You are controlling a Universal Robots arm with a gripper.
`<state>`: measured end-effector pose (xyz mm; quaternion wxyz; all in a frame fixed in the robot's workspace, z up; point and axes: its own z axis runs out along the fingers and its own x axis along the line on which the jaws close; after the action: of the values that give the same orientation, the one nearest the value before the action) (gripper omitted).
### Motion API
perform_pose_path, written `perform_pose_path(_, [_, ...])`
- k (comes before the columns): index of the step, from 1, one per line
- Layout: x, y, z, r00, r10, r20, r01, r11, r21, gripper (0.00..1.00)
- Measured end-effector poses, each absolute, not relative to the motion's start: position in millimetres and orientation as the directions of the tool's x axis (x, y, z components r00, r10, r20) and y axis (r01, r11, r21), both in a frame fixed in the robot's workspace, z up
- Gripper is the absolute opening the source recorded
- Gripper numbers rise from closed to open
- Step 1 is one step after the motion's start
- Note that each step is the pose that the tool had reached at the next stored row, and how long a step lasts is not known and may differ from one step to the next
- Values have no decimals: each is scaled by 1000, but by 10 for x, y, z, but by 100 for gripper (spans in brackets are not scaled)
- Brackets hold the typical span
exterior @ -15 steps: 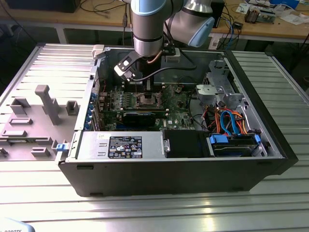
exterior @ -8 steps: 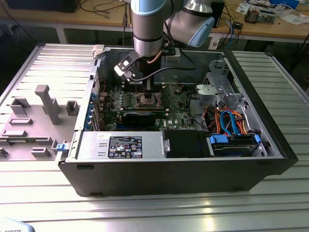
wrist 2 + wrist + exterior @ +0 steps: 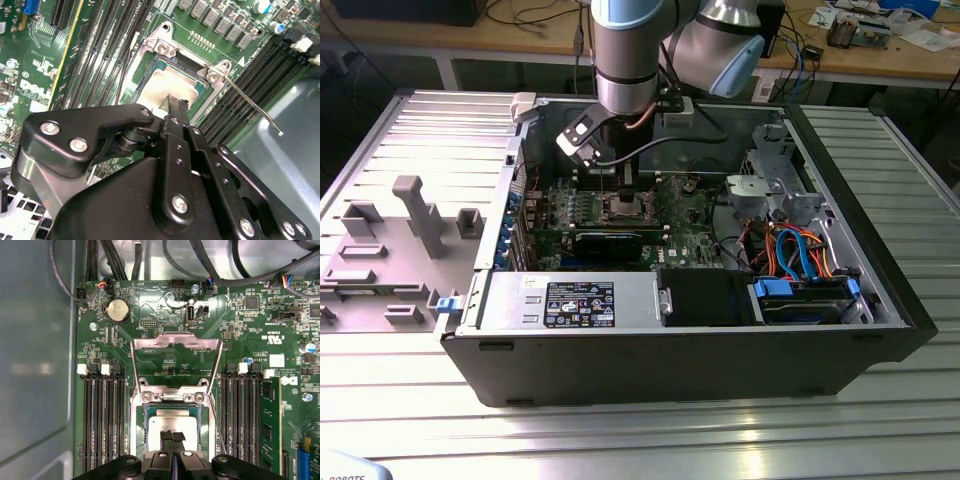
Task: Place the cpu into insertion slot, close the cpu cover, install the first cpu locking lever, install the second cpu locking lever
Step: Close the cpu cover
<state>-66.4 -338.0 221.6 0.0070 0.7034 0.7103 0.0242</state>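
The black gripper point(image 3: 172, 436), jaws together with nothing clamped, has its tips on the silvery square cpu point(image 3: 172, 421). The cpu sits in the dark square insertion slot point(image 3: 146, 435), at 12 o'clock from the grey power-supply box point(image 3: 570, 300) in the exterior view. The thin silvery cpu cover point(image 3: 175, 341) stands open, and closing it likely calls for the tips to lift clear first.

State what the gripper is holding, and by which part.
Nothing, as far as shows: the gripper is shut and empty, just over the cpu, which lies in the insertion slot.
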Motion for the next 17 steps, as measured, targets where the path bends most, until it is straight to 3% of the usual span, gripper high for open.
perform_pose_path(17, [-664, -3380, 2559, -10, 1000, 24, 999, 9, 44, 11])
